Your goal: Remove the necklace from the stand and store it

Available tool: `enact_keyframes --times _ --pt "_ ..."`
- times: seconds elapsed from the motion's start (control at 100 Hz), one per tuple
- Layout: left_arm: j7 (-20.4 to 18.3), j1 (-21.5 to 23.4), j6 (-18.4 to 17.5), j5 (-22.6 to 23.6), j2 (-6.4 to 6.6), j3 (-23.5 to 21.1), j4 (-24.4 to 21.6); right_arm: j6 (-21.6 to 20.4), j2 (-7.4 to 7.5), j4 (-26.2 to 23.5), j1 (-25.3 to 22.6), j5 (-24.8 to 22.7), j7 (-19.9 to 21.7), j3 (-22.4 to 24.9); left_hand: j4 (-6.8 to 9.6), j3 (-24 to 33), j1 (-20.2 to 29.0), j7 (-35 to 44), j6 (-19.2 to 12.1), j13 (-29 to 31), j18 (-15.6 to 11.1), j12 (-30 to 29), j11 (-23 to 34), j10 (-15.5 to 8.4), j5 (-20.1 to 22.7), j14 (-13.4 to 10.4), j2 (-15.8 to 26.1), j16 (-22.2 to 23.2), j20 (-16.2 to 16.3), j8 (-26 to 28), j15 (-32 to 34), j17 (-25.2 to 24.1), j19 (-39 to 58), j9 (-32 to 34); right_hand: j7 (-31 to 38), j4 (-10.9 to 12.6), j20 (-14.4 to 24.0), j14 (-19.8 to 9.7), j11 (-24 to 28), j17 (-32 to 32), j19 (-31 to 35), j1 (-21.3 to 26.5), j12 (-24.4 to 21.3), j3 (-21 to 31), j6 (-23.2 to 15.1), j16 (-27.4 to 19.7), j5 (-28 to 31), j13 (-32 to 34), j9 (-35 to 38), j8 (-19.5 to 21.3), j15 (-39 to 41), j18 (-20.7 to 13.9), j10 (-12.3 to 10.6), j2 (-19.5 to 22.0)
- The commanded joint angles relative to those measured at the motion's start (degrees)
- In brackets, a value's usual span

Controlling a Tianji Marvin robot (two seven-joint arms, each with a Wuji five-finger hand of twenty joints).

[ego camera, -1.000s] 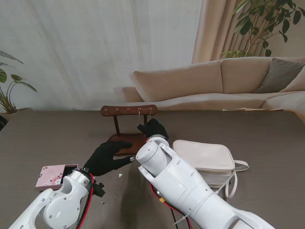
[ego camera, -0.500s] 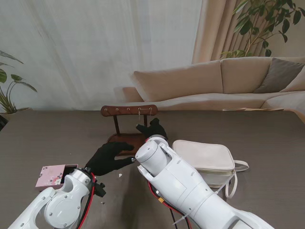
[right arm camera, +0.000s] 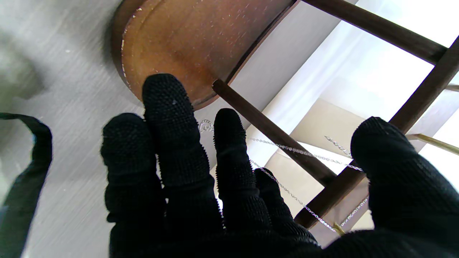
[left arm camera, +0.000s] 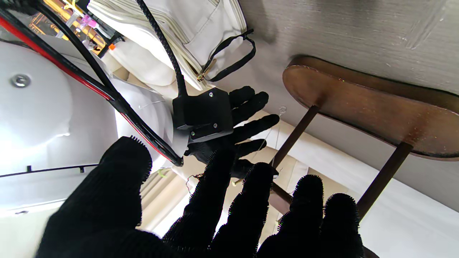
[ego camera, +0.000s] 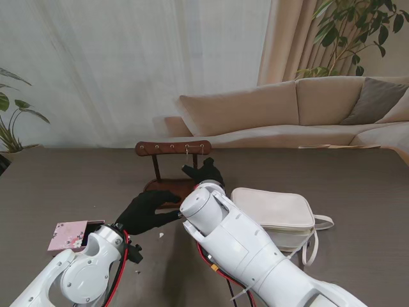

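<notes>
The brown wooden stand (ego camera: 172, 148) rises from its oval base (ego camera: 167, 187) at mid table. A thin silver necklace (ego camera: 186, 156) hangs from a hook on its top bar. My right hand (ego camera: 204, 171), in a black glove, is beside the stand's right post with its fingers spread. In the right wrist view the chain (right arm camera: 287, 147) runs across the gap between the thumb and the fingers of that hand (right arm camera: 200, 186), close to the post (right arm camera: 272, 132). My left hand (ego camera: 146, 212) hovers open at the base's near edge; its fingers (left arm camera: 229, 215) point at the base (left arm camera: 358, 104).
A pink floral box (ego camera: 69, 235) lies at the left, nearer to me than the stand. A white handbag (ego camera: 275, 214) with a strap sits right of the stand, close to my right forearm. Sofa and curtain stand beyond the table's far edge.
The right hand has stayed beside the stand's post and spread its fingers by the chain. The left hand has barely moved.
</notes>
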Motion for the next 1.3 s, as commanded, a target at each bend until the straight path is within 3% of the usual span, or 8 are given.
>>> enact_keyframes --times 0.0,0.14,0.36,0.44,0.47,0.61,0.99,1.29 --pt "-1.28 0.15 0.10 -0.19 -0.07 -0.05 -0.28 -0.07 -0.50 -0.05 0.28 0.13 1.11 -0.24 2.48 -1.21 1.20 -0.09 0.11 2.04 -0.02 0.57 -0.03 0.42 0.68 0.65 2.87 -0.54 0.62 0.51 -0.35 -0.26 -0.01 0.45 0.59 -0.06 -0.54 0.93 1.57 -3.72 2.58 -0.87 -1.01 1.41 -2.44 0.57 -2.23 2.13 -1.29 -0.36 2.19 0.65 0.98 -1.34" --pt "-1.53 0.21 0.29 -0.32 -0.04 -0.06 -0.43 -0.52 -0.57 -0.01 0.45 0.84 1.49 -0.44 2.47 -1.33 1.19 0.03 0.18 2.11 -0.01 0.59 -0.01 0.53 0.98 0.69 2.93 -0.47 0.62 0.57 -0.32 -0.21 0.02 0.56 10.35 -0.24 -0.67 0.55 1.23 -3.13 2.90 1.34 -1.06 0.29 -10.08 0.26 -1.31 2.77 -0.41 4.26 2.91 0.62 1.22 -1.04" --pt "-1.77 0.23 0.36 -0.41 0.00 -0.08 -0.51 -1.61 -0.97 -0.01 0.35 2.16 0.49 -0.24 2.49 -1.41 1.25 0.18 0.24 2.19 0.02 0.62 0.04 0.57 1.38 0.73 2.94 -0.37 0.61 0.66 -0.31 -0.15 0.03 0.76 14.77 -0.39 -0.81 -0.08 0.90 -1.87 3.47 6.03 -0.60 -2.28 -16.25 0.33 15.59 4.22 1.19 8.72 3.89 0.46 1.26 0.46" --pt "-1.85 0.20 0.40 -0.51 0.00 -0.04 -0.50 -2.20 -1.22 0.22 0.29 2.83 -0.35 0.03 2.49 -1.43 1.30 0.20 0.26 2.13 0.01 0.60 -0.02 0.59 1.43 0.73 2.98 -0.37 0.59 0.67 -0.35 -0.19 0.01 0.66 16.41 -0.57 -0.92 -0.34 0.90 -1.58 3.74 8.48 -0.29 -4.26 -16.67 0.31 19.58 4.63 1.73 11.30 4.43 0.33 1.30 0.74" --pt "-1.88 0.18 0.40 -0.53 0.01 -0.02 -0.50 -2.42 -1.32 0.31 0.26 3.11 -0.71 0.15 2.49 -1.45 1.29 0.22 0.27 2.20 -0.02 0.61 0.01 0.58 1.49 0.71 2.98 -0.37 0.59 0.69 -0.34 -0.19 0.01 0.74 18.90 -1.36 -1.02 -0.28 0.80 -1.58 3.82 9.26 -0.15 -4.45 -16.88 0.22 20.63 4.68 1.83 7.94 4.53 0.39 1.41 -0.02" --pt "-2.03 0.03 0.29 -0.57 0.04 0.09 -0.36 -3.21 -1.44 0.77 0.26 3.13 -1.59 0.34 2.50 -1.51 1.30 0.33 0.18 2.18 0.02 0.62 0.02 0.57 1.75 0.73 3.01 -0.37 0.59 0.75 -0.37 -0.16 0.02 0.82 23.94 -2.91 -1.03 -0.41 1.23 -1.15 4.18 11.87 0.19 -4.93 -16.62 0.30 24.03 5.33 2.77 7.15 5.21 0.46 1.43 -1.52" --pt "-3.04 -0.58 0.52 -1.18 0.19 0.55 -0.05 -3.48 -1.18 -0.97 -0.13 3.22 -3.28 1.38 2.54 -1.70 1.42 0.43 0.27 2.11 -0.09 0.61 -0.02 0.55 2.06 0.71 3.18 -0.56 0.58 0.85 -0.46 -0.25 0.01 0.74 27.76 -3.03 -1.11 -1.06 4.18 0.39 5.05 14.43 2.38 -5.82 -12.61 0.88 26.55 7.85 5.34 7.34 7.80 0.45 1.27 -1.28" --pt "-3.29 -0.72 0.56 -1.34 0.22 0.65 0.00 -3.73 -1.42 -1.43 0.19 2.77 -4.73 1.57 2.56 -1.78 1.49 0.53 0.30 2.15 -0.04 0.62 -0.01 0.57 2.38 0.84 3.23 -0.58 0.62 0.91 -0.42 -0.15 0.07 0.77 33.34 -3.49 -1.78 -1.60 5.87 3.68 6.43 22.00 5.54 -9.41 -11.24 2.89 33.46 9.34 12.78 8.39 13.97 1.19 0.08 -0.31"
